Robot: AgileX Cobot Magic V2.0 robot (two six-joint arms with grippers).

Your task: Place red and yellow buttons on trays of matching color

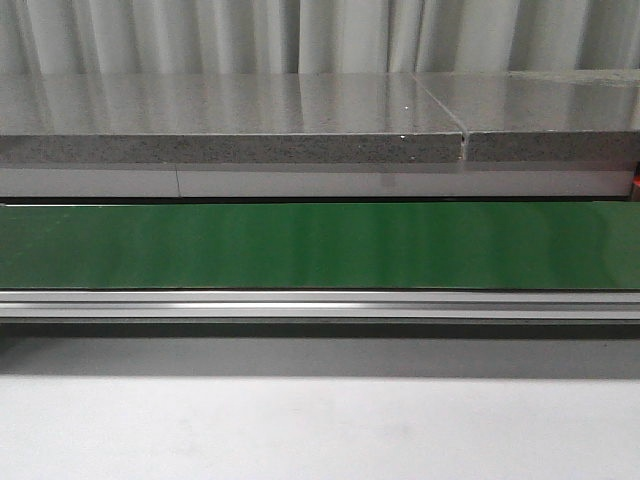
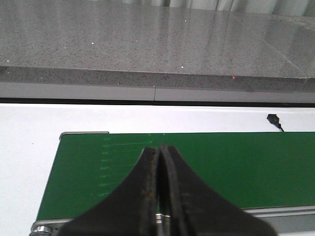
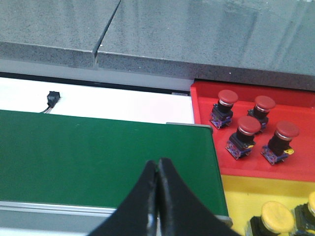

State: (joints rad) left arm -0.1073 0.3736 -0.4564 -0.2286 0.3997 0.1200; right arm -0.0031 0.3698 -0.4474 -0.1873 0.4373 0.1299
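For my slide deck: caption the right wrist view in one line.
Shut right end effector over the green conveyor belt; four red buttons on the red tray, yellow buttons on the yellow tray.

Green conveyor belt (image 1: pixel 320 245) with metal rail (image 1: pixel 320 303); grey stone slabs (image 1: pixel 230 115) behind, pale curtain (image 1: pixel 300 35)

Left gripper (image 2: pixel 159 162) held shut over the green belt (image 2: pixel 236 167).

The two black fingers (image 2: pixel 147 196) are pressed together, nothing being seen between them. The belt's end is seen on a white surface (image 2: pixel 29 147), edged by a metal rail (image 2: pixel 275 212). A small black connector (image 2: pixel 273 119) lies just beyond the belt. Behind, a speckled grey counter (image 2: pixel 147 44) is seen.
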